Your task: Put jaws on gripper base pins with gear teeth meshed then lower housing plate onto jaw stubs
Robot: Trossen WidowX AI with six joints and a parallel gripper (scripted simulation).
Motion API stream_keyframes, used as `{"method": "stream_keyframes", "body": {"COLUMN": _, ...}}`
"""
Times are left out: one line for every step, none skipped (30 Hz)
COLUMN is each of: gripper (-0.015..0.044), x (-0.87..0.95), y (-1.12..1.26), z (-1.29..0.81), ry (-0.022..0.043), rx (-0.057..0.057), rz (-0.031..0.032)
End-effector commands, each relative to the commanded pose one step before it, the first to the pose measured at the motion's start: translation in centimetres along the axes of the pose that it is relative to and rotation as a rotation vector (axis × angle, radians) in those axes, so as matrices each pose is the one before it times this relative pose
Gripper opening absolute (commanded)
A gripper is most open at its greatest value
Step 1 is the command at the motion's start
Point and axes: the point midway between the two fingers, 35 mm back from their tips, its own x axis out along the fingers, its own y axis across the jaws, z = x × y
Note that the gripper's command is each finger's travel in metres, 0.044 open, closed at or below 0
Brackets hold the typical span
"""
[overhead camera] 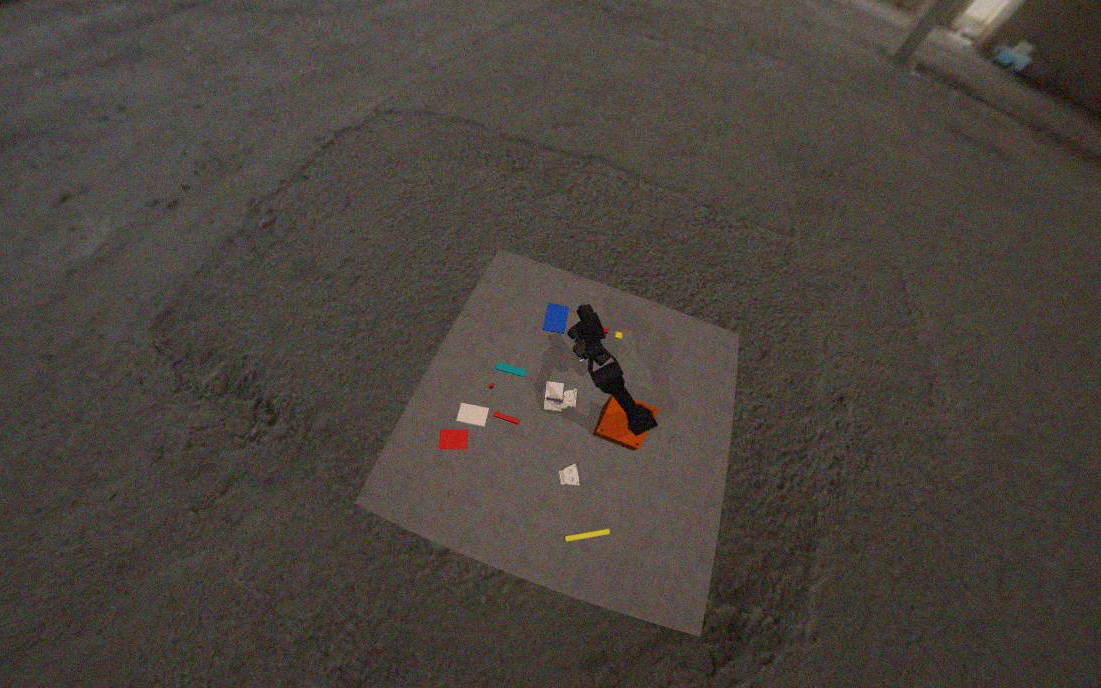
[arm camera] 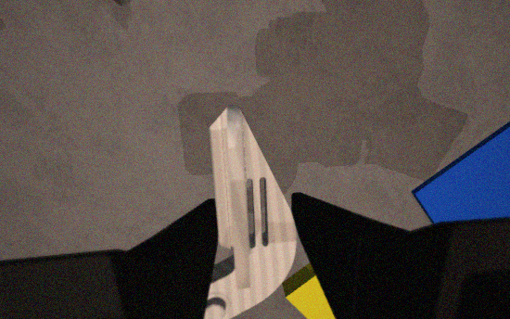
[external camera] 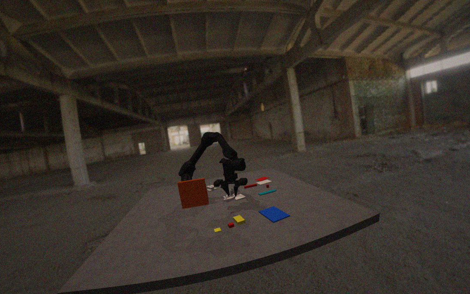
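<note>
My gripper [overhead camera: 581, 353] [external camera: 232, 193] [arm camera: 255, 205] is shut on a white jaw [external camera: 228, 198] [arm camera: 275, 227]. The jaw is wedge-shaped with two slots, and hangs above the table, its pointed end away from the wrist. The white gripper base [overhead camera: 552, 404] [external camera: 240, 196] stands near the middle of the table. A smaller white piece [overhead camera: 571, 396] is at its right edge in the top view; I cannot tell whether it sits on a pin. Another white part [overhead camera: 569, 475] [external camera: 211, 187] lies apart, towards the yellow bar; its details are too small to identify. Pins and gear teeth cannot be made out.
An orange block [overhead camera: 614, 425] [external camera: 193, 193] stands by the arm's base. A blue plate [overhead camera: 555, 317] [external camera: 273, 213] [arm camera: 482, 181] and yellow block [external camera: 239, 219] [arm camera: 311, 299] lie near the gripper. A teal bar [overhead camera: 511, 369], red bar [overhead camera: 506, 417], white sheet [overhead camera: 472, 414] and yellow bar [overhead camera: 587, 535] lie farther off.
</note>
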Motion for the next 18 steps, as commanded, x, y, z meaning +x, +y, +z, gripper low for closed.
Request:
{"method": "stream_keyframes", "body": {"gripper": 0.0134, "x": -0.281, "y": 0.001, "z": 0.717, "ry": 0.00612, "rx": 0.0270, "rz": 0.00044}}
{"method": "stream_keyframes", "body": {"gripper": 0.0134, "x": -0.038, "y": -0.002, "z": 0.327, "ry": 0.00090, "rx": 0.0123, "rz": -0.00052}}
{"method": "stream_keyframes", "body": {"gripper": 0.0134, "x": -0.036, "y": 0.006, "z": 0.327, "ry": 0.00085, "rx": 0.0123, "rz": -0.00052}}
{"method": "stream_keyframes", "body": {"gripper": 0.0134, "x": -0.035, "y": 0.013, "z": 0.327, "ry": 0.00080, "rx": 0.0123, "rz": -0.00051}}
{"method": "stream_keyframes", "body": {"gripper": 0.0134, "x": -0.033, "y": 0.020, "z": 0.327, "ry": 0.00075, "rx": 0.0123, "rz": -0.00051}}
{"method": "stream_keyframes", "body": {"gripper": 0.0134, "x": -0.032, "y": 0.028, "z": 0.327, "ry": 0.00071, "rx": 0.0123, "rz": -0.00050}}
{"method": "stream_keyframes", "body": {"gripper": 0.0134, "x": -0.031, "y": 0.035, "z": 0.326, "ry": 0.00066, "rx": 0.0123, "rz": -0.00050}}
{"method": "stream_keyframes", "body": {"gripper": 0.0134, "x": -0.029, "y": 0.043, "z": 0.325, "ry": 0.00061, "rx": 0.0122, "rz": -0.00049}}
{"method": "stream_keyframes", "body": {"gripper": 0.0134, "x": -0.028, "y": 0.050, "z": 0.325, "ry": 0.00056, "rx": 0.0122, "rz": -0.00048}}
{"method": "stream_keyframes", "body": {"gripper": 0.0134, "x": -0.026, "y": 0.057, "z": 0.324, "ry": 0.00052, "rx": 0.0122, "rz": -0.00047}}
{"method": "stream_keyframes", "body": {"gripper": 0.0134, "x": -0.025, "y": 0.065, "z": 0.323, "ry": 0.00047, "rx": 0.0122, "rz": -0.00045}}
{"method": "stream_keyframes", "body": {"gripper": 0.0134, "x": -0.024, "y": 0.072, "z": 0.321, "ry": 0.00043, "rx": 0.0122, "rz": -0.00044}}
{"method": "stream_keyframes", "body": {"gripper": 0.0134, "x": -0.022, "y": 0.079, "z": 0.320, "ry": 0.00039, "rx": 0.0122, "rz": -0.00042}}
{"method": "stream_keyframes", "body": {"gripper": 0.0134, "x": -0.021, "y": 0.087, "z": 0.318, "ry": 0.00034, "rx": 0.0122, "rz": -0.00040}}
{"method": "stream_keyframes", "body": {"gripper": 0.0134, "x": -0.019, "y": 0.094, "z": 0.316, "ry": 0.00030, "rx": 0.0121, "rz": -0.00038}}
{"method": "stream_keyframes", "body": {"gripper": 0.0134, "x": -0.018, "y": 0.101, "z": 0.314, "ry": 0.00026, "rx": 0.0121, "rz": -0.00036}}
{"method": "stream_keyframes", "body": {"gripper": 0.0134, "x": -0.017, "y": 0.108, "z": 0.312, "ry": 0.00022, "rx": 0.0121, "rz": -0.00034}}
{"method": "stream_keyframes", "body": {"gripper": 0.0134, "x": -0.015, "y": 0.115, "z": 0.309, "ry": 0.00018, "rx": 0.0121, "rz": -0.00031}}
